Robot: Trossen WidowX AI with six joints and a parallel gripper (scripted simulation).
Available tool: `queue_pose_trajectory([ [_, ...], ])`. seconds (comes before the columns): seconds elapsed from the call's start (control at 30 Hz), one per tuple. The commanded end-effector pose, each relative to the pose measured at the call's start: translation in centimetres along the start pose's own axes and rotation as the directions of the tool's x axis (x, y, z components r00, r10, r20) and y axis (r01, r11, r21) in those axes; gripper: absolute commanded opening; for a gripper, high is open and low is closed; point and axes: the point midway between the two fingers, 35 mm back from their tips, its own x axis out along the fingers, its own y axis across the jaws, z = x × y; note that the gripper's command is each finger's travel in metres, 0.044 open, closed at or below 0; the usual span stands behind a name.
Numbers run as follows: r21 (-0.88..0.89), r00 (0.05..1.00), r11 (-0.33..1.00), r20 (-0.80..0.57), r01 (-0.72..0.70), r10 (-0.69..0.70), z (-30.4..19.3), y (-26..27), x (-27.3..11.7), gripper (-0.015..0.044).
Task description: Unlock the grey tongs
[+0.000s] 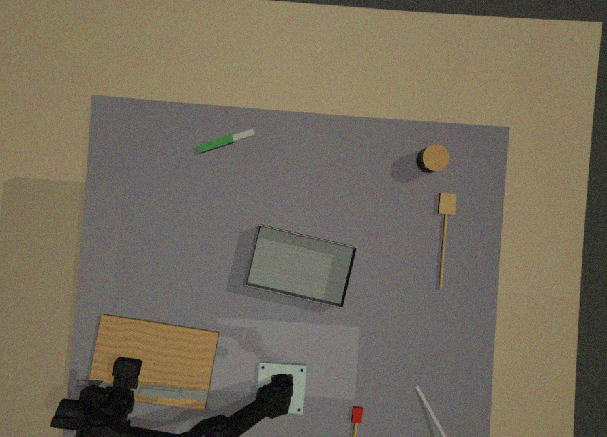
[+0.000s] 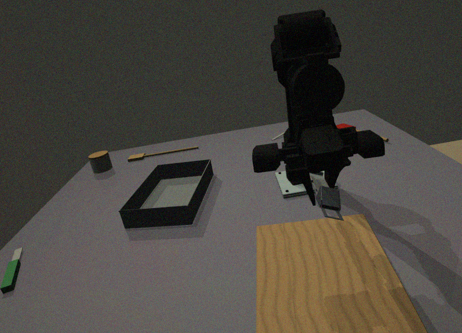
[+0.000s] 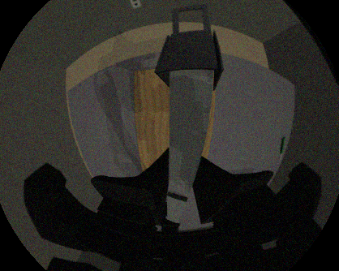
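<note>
The grey tongs [image 1: 172, 389] [image 2: 330, 198] [image 3: 190, 122] are held in the air by my gripper [image 2: 322, 195] [image 3: 178, 151], which is shut on their arms. In the top view they look roughly level over the lower part of the wooden board [image 1: 161, 349] [image 2: 290, 277] [image 3: 152, 113]. Their dark hinge end with its wire loop points toward the exterior camera, away from my fingers. The arms look close together. The tips are visible past my gripper in the top view, and whether the lock is released cannot be seen. The roasting tin [image 1: 339, 278] [image 2: 160, 217] stands with nothing across it.
A green-and-white marker [image 1: 215, 144] [image 2: 11, 273], a round wood-topped block [image 1: 435, 157] [image 2: 99, 162] and a wooden spatula [image 1: 446, 203] [image 2: 136, 157] lie farther off. The red-headed tool [image 1: 357, 414] [image 2: 345, 126] and a pale rod [image 1: 429, 409] are beyond the arm's base plate [image 1: 299, 390] [image 2: 289, 185].
</note>
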Motion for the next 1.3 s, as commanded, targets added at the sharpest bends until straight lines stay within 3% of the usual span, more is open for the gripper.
queue_pose_trajectory([
  [0.0, -0.004, 0.999, 1.000, -0.048, 0.005, -0.006, -0.3, -0.1, 0.2, -0.0150],
  [0.47, -0.004, 0.996, 1.000, -0.083, 0.006, -0.006, -0.4, -0.1, 0.6, -0.0150],
  [1.27, -0.004, 0.996, 1.000, -0.089, 0.006, -0.006, -0.3, -0.1, 4.5, -0.0150],
])
